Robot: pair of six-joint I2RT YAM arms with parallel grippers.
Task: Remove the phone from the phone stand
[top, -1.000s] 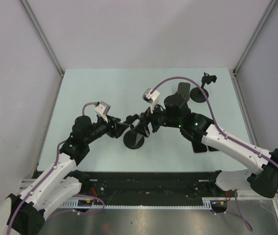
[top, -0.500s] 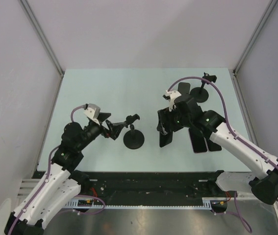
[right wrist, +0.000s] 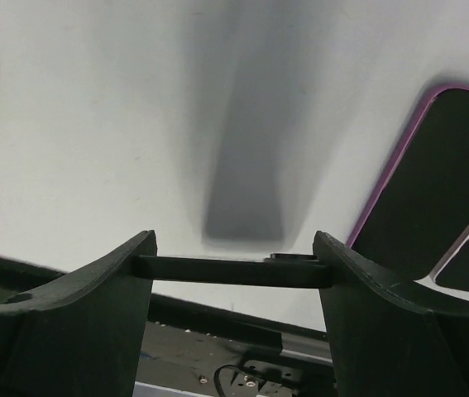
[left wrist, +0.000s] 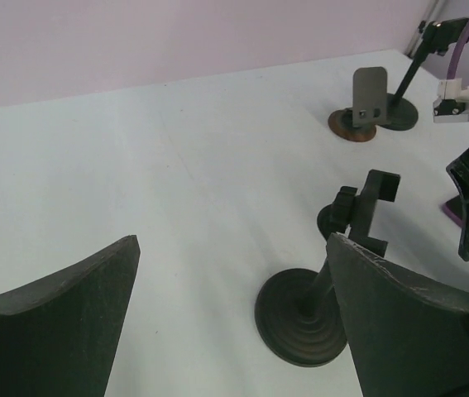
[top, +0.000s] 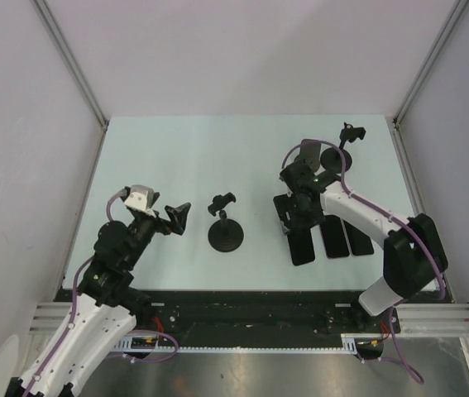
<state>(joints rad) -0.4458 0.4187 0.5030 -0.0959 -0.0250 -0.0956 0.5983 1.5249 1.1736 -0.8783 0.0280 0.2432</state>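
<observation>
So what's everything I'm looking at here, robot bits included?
centre phone stand: 1, black, round base, clamp empty, middle of the table
tall clamp stand: 1, black, back right corner
plate stand: 1, grey plate on a brownish base, just left of the tall clamp stand
flat phones: 2, black, at least one purple-edged, lying side by side at the right
held phone: 1, black, in the right claw, left of the flat phones
table: 1, pale green
arms: 2, white and black, at the near edge
left claw: 1, black, open, empty
right claw: 1, black, shut on the held phone
</observation>
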